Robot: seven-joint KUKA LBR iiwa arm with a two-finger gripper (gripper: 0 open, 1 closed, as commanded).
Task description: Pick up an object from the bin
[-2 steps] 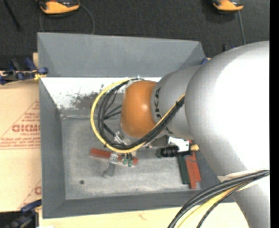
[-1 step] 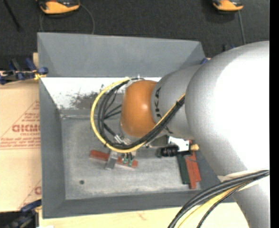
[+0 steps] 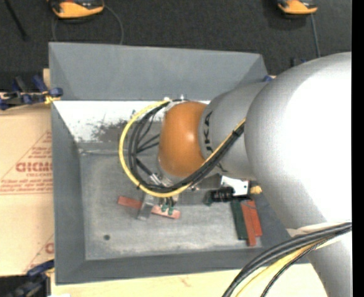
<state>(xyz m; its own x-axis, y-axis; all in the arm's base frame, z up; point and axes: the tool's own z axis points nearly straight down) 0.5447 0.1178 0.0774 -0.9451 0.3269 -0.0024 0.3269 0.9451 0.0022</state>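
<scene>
My gripper (image 3: 151,204) reaches down from under the arm's wrist to the bin floor, left of the middle. It is right over a small cluster of things. A flat reddish-brown piece (image 3: 129,202) lies just to its left. A small red and green thing (image 3: 168,212) lies just to its right, touching or nearly touching the gripper's tip. The wrist hides whatever sits directly beneath the gripper.
A black thing with a white label and a yellow tip (image 3: 228,194) lies toward the right wall. A long green and red tool (image 3: 247,221) lies beside it at the front right. The arm covers the bin's right and back parts.
</scene>
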